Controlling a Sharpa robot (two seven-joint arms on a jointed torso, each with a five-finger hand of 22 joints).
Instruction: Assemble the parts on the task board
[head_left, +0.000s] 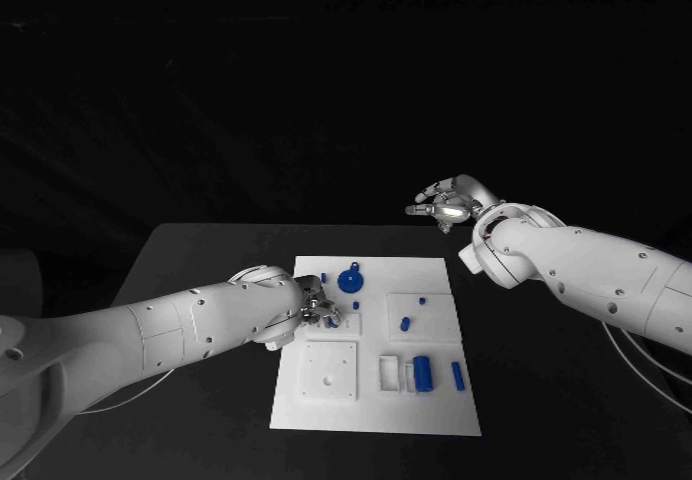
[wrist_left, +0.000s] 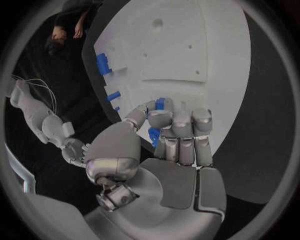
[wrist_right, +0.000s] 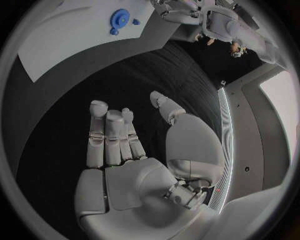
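Right now my left hand (head_left: 310, 312) sits low over the left edge of the task board (head_left: 433, 415), and in the left wrist view its fingers (wrist_left: 181, 125) curl around a small blue part (wrist_left: 160, 104), pinched against the thumb just above the board's white surface. My right hand (head_left: 453, 203) hangs in the air beyond the board's far right corner, well apart from it, fingers spread and holding nothing; the right wrist view shows the palm (wrist_right: 134, 170) bare over the black table (head_left: 202, 250). On the board I see a round blue part (head_left: 352, 282) near the far edge, two small blue pieces (head_left: 407, 322) at mid-board, and blue bars (head_left: 423, 372) lying flat toward the near right beside a white square block (head_left: 330, 371). Bare table runs along both long sides of the board. I can read no writing or labels anywhere.
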